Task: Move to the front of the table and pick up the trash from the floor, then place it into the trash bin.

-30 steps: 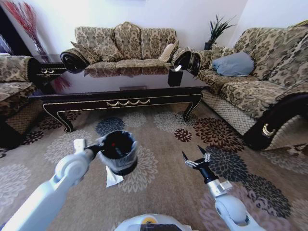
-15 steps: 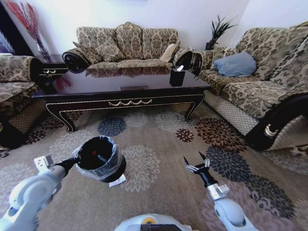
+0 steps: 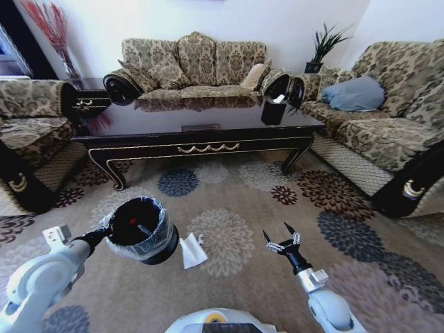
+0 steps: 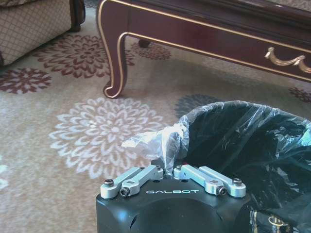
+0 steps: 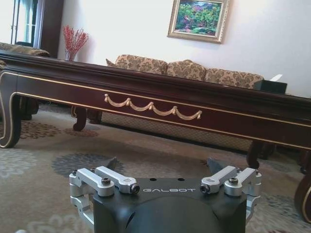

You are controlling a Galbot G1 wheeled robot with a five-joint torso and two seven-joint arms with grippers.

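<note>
Across the room, your whole head view had shifted since half a second before: the table (image 3: 201, 132) and sofas sat further right in it, which reads as the camera turning rather than furniture moving. The table's glossy dark surface was still well ahead of you, so the drive to its front looked unfinished.

Nearer, the trash bin (image 3: 142, 230) stayed hanging off the left gripper (image 4: 170, 180), whose fingers were closed on the bin's rim and the bunched grey liner; it hung above the carpet, apart from it. It is a small round black bin, the translucent bag puffed around the rim, with something red and a pale scrap lying inside.

The right gripper (image 3: 280, 241) hovered low over the carpet to the bin's right with its fingers spread apart, holding nothing.

Smallest, the white paper piece (image 3: 191, 250) now lay fully clear of the bin, just beside it on the carpet, crumpled and folded. I'd judge it your likeliest next pickup.
</note>
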